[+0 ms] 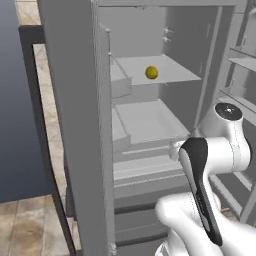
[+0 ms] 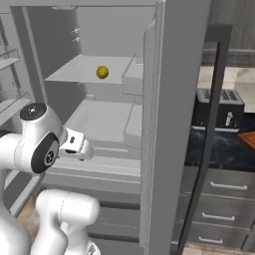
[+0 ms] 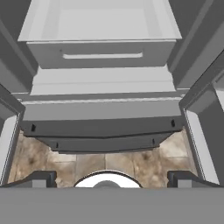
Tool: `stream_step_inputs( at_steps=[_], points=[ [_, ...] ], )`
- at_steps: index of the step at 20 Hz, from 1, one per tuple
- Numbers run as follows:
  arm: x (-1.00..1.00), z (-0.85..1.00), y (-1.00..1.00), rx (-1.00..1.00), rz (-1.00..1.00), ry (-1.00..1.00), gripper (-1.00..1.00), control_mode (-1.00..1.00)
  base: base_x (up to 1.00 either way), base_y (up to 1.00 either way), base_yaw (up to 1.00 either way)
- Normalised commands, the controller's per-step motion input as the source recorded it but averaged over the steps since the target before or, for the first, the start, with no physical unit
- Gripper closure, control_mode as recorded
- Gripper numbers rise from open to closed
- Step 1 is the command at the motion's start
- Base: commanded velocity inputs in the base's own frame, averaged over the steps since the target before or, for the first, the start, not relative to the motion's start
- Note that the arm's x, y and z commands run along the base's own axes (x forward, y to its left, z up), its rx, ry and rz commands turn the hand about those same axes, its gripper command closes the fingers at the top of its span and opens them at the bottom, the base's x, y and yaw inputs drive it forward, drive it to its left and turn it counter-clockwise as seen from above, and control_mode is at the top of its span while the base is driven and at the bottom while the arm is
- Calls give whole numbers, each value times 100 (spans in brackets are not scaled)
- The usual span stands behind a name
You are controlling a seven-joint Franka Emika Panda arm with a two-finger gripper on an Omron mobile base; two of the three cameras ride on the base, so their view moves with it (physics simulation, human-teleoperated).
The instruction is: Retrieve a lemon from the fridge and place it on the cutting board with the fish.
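Sitting alone on the upper shelf of the fridge [image 1: 165, 30], the lemon [image 1: 151, 72] rests near that shelf's front edge, well apart from the walls, so it looks open to a straight reach from the front. Fridge doors stand swung wide to both sides, likely to give the arm room. Below the lemon a second pale shelf, then the lower drawers [image 3: 103, 52], seen from above in the hand view. The gripper [image 3: 111, 180] is well below the lemon, outside the fridge front at about lower-shelf height, looking down at the drawers and tiled floor; both finger tips [image 3: 39, 178] sit far apart at the frame's bottom corners, so jaws read as spread wide, holding nothing. My read: reach step not yet begun, hand must rise and tilt toward the upper shelf. Right of the fridge, past the door, a dark toaster [image 2: 219, 107] on a counter; a reddish-brown corner at the right base view's edge may be the cutting board, cut off, cannot confirm. Fish not made out.
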Motion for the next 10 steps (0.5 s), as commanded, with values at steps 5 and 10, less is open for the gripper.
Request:
stream_step_inputs(
  at_steps=[5, 10],
  points=[
    [0, 0, 0, 0, 0, 0, -100, 100, 55, -6, 0],
    [0, 0, 0, 0, 0, 0, -100, 100, 59, -12, 0]
  ],
)
